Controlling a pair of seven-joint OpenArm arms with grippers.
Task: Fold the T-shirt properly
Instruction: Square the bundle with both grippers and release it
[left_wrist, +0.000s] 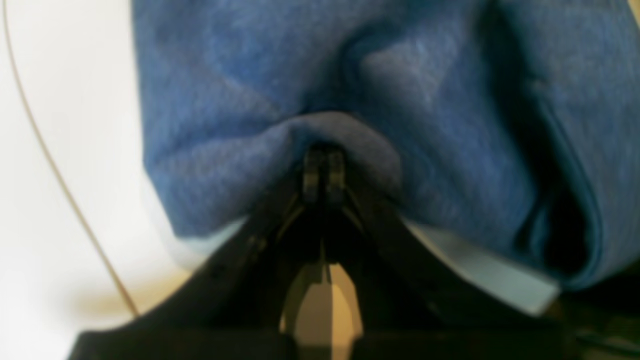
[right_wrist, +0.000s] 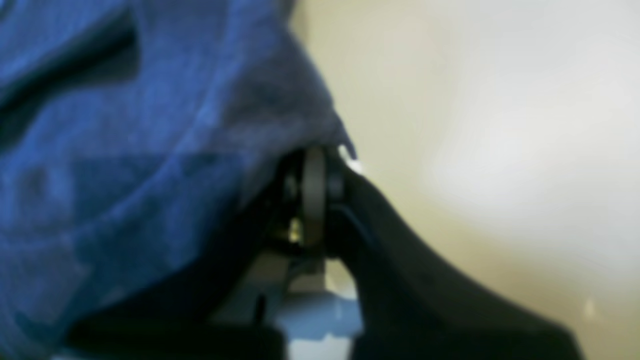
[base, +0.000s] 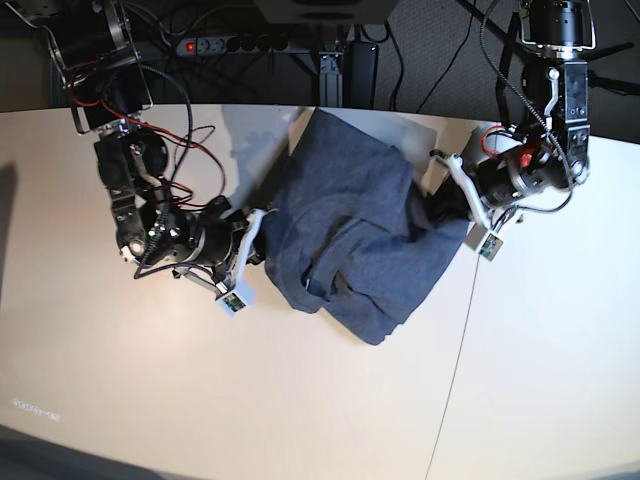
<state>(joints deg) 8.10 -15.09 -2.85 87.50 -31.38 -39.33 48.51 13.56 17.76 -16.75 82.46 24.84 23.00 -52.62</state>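
Note:
The slate-blue T-shirt (base: 350, 230) lies bunched and creased in the middle of the table, stretched between my two grippers. My left gripper (base: 452, 213) is on the base view's right and is shut on the shirt's right edge. In the left wrist view its jaws (left_wrist: 324, 172) pinch a fold of the blue cloth (left_wrist: 300, 90). My right gripper (base: 258, 238) is on the base view's left and is shut on the shirt's left edge. In the right wrist view it (right_wrist: 315, 192) grips the cloth (right_wrist: 125, 150) that drapes to its left.
The pale table (base: 300, 400) has a seam (base: 455, 370) running down on the right. A power strip (base: 240, 44) and cables lie behind the table's back edge. A thin line (left_wrist: 60, 175) curves across the table in the left wrist view.

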